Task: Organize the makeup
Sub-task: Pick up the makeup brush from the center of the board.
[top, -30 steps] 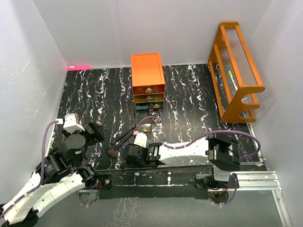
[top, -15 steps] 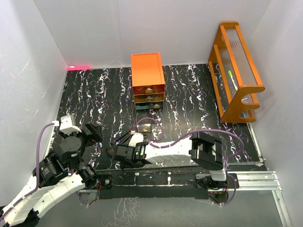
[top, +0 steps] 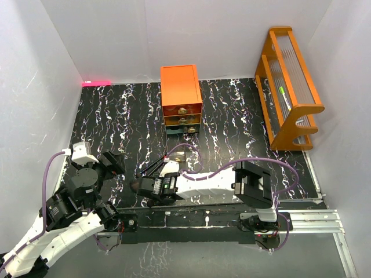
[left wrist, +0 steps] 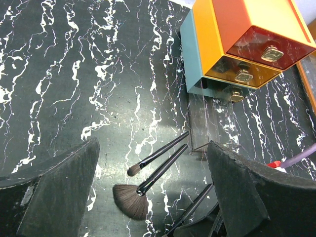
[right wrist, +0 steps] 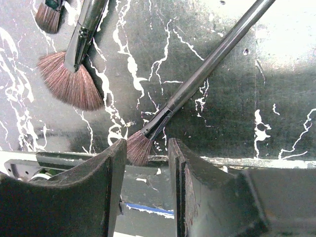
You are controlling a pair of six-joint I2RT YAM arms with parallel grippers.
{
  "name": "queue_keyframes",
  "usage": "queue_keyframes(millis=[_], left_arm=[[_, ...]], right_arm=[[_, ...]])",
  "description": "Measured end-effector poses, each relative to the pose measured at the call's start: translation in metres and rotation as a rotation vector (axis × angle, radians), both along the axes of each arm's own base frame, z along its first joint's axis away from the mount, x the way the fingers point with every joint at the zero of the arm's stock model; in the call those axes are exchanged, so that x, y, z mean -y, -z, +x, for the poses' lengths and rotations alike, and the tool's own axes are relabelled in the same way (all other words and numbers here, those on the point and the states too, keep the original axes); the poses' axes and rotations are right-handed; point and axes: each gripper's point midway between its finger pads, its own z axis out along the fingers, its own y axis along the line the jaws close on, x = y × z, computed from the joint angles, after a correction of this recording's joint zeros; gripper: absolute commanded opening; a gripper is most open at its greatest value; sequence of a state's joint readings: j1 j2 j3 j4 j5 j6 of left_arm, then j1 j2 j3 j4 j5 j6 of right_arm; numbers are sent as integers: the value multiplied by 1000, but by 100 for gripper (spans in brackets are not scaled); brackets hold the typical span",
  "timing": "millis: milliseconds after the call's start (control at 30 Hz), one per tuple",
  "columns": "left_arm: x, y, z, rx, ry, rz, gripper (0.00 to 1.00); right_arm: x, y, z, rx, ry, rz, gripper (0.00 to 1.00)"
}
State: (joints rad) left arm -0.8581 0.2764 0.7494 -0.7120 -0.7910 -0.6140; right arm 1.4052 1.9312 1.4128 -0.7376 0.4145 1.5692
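Right gripper (right wrist: 146, 145), half-closed and not yet pinching, straddles the bristle tip of a long black brush (right wrist: 197, 79) at the counter's (right wrist: 237, 123) near edge, probably to lift it. Left gripper (left wrist: 153, 145) hangs spread wide, facing the fan brush (left wrist: 131, 200).

I am observing a glossy marble-veined bench (left wrist: 64, 59), brushes (right wrist: 197, 79) with smooth black handles (right wrist: 237, 34) and soft brown bristles (right wrist: 71, 84), and a glossy drawer chest (left wrist: 232, 24) with metallic knobs (left wrist: 270, 53).

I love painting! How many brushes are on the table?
3. A small brush and a fan brush lie side by side; a long brush has its head between the right gripper's fingers. Others may hide under the right arm.
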Motion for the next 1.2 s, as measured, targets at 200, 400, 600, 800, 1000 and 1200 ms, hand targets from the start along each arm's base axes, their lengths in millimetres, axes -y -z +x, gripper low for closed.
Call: queue_keyframes(millis=[200,400,600,800,1000,1200], left_arm=[[0,0,0,2,2,-3,90],[0,0,0,2,2,-4,90],[0,0,0,2,2,-3,90],[0,0,0,2,2,-3,90],[0,0,0,2,2,-4,91],[0,0,0,2,1,-3,91]], right_arm=[[3,5,2,4,32,-14,41],[3,13,5,11,48,-33,41],[4,25,6,6,61,-55,41],[2,25,7,7,69,-50,37],[3,25,10,2,91,-44,33],[7,27,13,-4,102,-61,33]])
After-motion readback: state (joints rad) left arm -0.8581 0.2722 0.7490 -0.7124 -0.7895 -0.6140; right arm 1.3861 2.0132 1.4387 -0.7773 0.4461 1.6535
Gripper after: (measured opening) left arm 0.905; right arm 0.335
